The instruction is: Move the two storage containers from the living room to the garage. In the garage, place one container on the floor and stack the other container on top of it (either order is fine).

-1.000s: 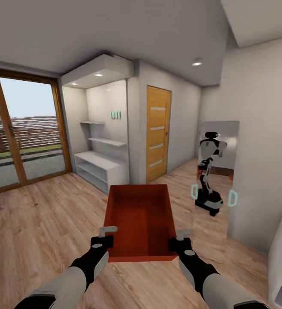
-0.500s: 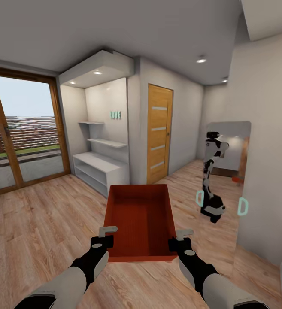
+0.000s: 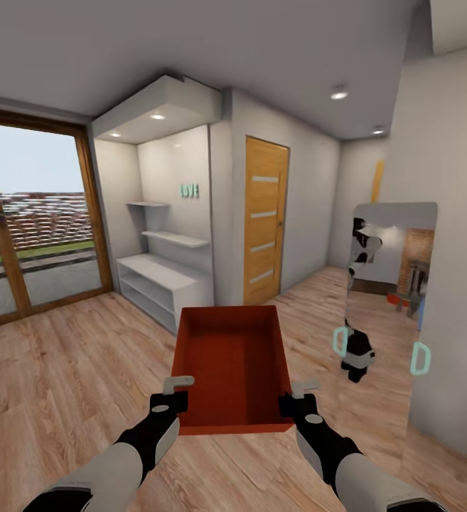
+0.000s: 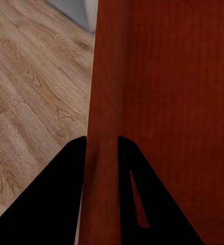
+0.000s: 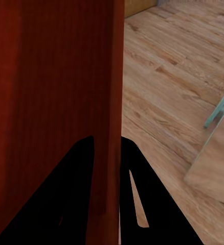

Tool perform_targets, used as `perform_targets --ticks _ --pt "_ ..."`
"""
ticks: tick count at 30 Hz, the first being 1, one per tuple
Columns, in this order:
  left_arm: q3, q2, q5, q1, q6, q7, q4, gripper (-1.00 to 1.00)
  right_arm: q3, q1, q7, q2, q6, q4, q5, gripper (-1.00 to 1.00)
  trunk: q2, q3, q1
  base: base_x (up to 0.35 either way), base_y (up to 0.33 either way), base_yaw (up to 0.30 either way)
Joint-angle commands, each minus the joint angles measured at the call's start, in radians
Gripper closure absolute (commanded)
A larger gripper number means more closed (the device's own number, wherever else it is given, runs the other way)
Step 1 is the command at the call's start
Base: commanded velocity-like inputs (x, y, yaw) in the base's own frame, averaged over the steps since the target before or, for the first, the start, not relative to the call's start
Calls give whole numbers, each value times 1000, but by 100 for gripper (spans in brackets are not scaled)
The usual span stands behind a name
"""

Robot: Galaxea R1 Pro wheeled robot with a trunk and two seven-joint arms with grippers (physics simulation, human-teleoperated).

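Plainly, the bin (image 3: pixel 233 370) is held out in front of the robot, above the wood floor (image 3: pixel 55 370), so it can be carried through the house. The left claw (image 3: pixel 178 395) pinches the bin's left wall near the near corner, and the right claw (image 3: pixel 298 398) pinches the right wall likewise; one grip on each side keeps the wide, thin-walled bin level. In the left wrist view the two dark fingers (image 4: pixel 66 194) sit either side of the red wall, closed on it; the right wrist view shows the same clamp (image 5: pixel 76 194). Beyond the bin stand white shelves (image 3: pixel 163 281) and a slatted wooden door (image 3: pixel 265 220), with a mirror (image 3: pixel 386 299) right of the bin. The garage floor is not reached yet.
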Motion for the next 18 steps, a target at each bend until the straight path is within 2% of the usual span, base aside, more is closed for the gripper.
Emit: perform_targets --ticks 1,7,18 --pt "44 23 4 -1 -5 7 -23 100 -30 -1 -8 -1 -2 3 -5 100 -1 -2 1 323 0 0" --pt "44 23 5 -1 -5 7 -23 100 -31 -1 -8 -1 0 3 -5 100 -1 -2 1 323 0 -51" --pt "44 23 5 -1 -5 6 -23 100 -30 -1 -8 -1 1 3 -5 100 -1 -2 1 323 0 -235"
